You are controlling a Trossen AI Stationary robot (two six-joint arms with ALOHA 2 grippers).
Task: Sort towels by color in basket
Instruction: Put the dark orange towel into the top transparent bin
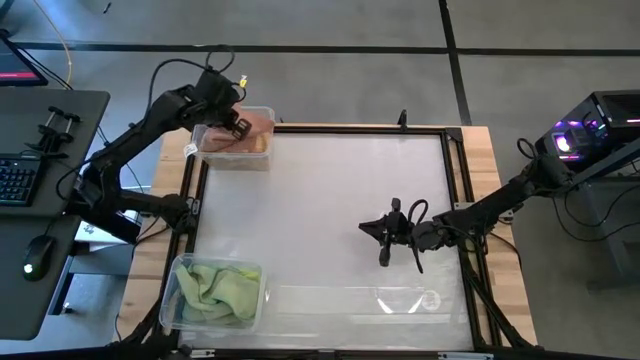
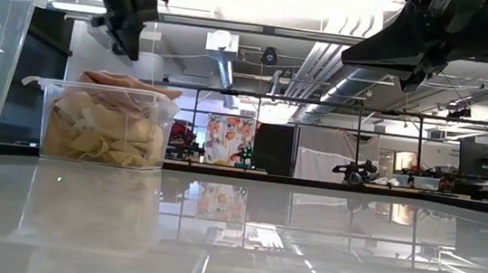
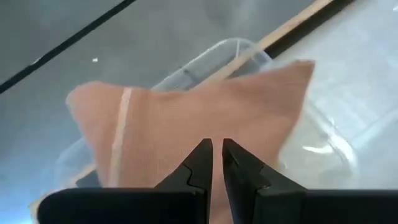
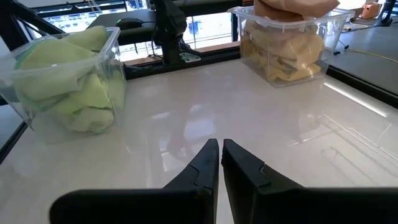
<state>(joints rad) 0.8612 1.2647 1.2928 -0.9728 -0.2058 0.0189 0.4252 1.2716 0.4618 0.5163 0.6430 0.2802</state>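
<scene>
Tabletop (image 1: 330, 210) bare mid | left gripper (image 1: 240, 127) closed over salmon towel (image 1: 250, 128) (far-corner bin) | right gripper (image 1: 384, 245) closed, empty

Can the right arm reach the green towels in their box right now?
Probably yes. The right gripper hovers over bare table, and nothing lies between it and the green towels in their open clear bin. The left gripper is far off over the other bin.

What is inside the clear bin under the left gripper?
In the bin, a salmon towel lies on top of yellow towels. The left gripper hovers above. Anything under the towels is covered.
</scene>
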